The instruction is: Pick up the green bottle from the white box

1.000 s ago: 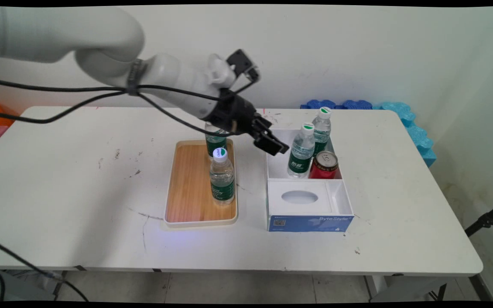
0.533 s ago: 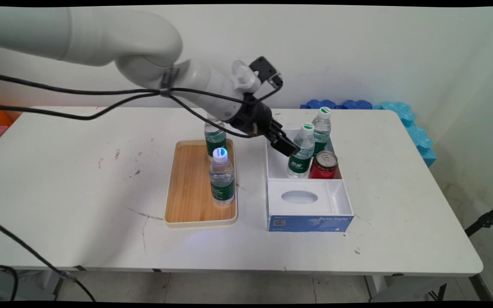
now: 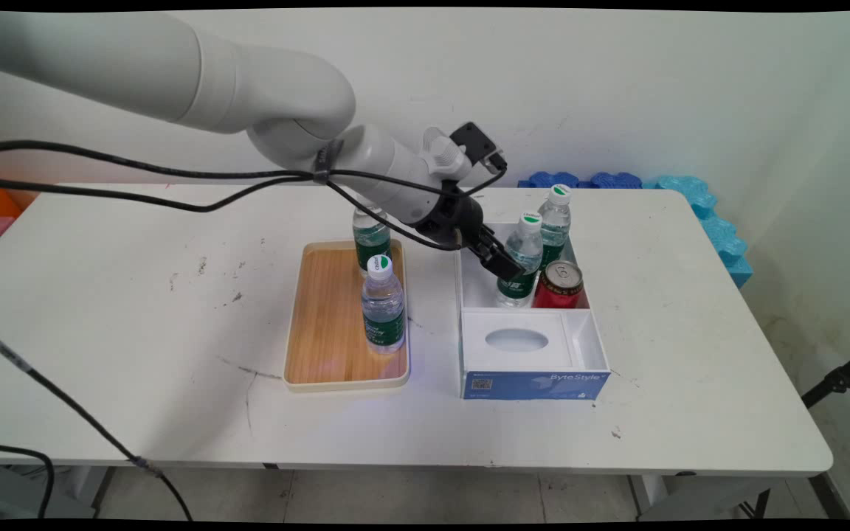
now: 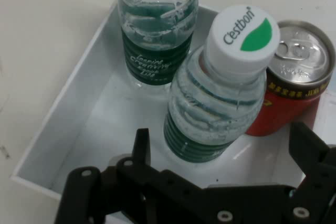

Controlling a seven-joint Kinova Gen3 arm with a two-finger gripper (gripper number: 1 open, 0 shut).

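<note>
Gripper: the black two-finger gripper hangs with its fingers spread wide, one on each side of a water bottle; nothing is clamped between them, and a gap shows on both sides of the bottle.
Nearest bottle: a clear Cestbon water bottle with a white-and-green cap stands upright straight ahead of the gripper, long axis vertical, cap pointing up toward the hand camera.
Second bottle: another water bottle of the same kind stands upright beyond the first, farther from the fingers, just beside the box wall.
Can: a red drink can with a silver pull-tab top stands upright beside the nearest bottle, touching or nearly touching it, ahead of the finger that shows at the hand view's right.
Box: all three stand in one compartment of a white box with a blue front; the gripper reaches into it over a side wall.
Hand view only: the open gap round the bottle.
Main view only: behind the gripper, a wooden tray carries two more upright water bottles, one near and one far, on the white table; the box's other compartment holds a white insert with an oval hole.
</note>
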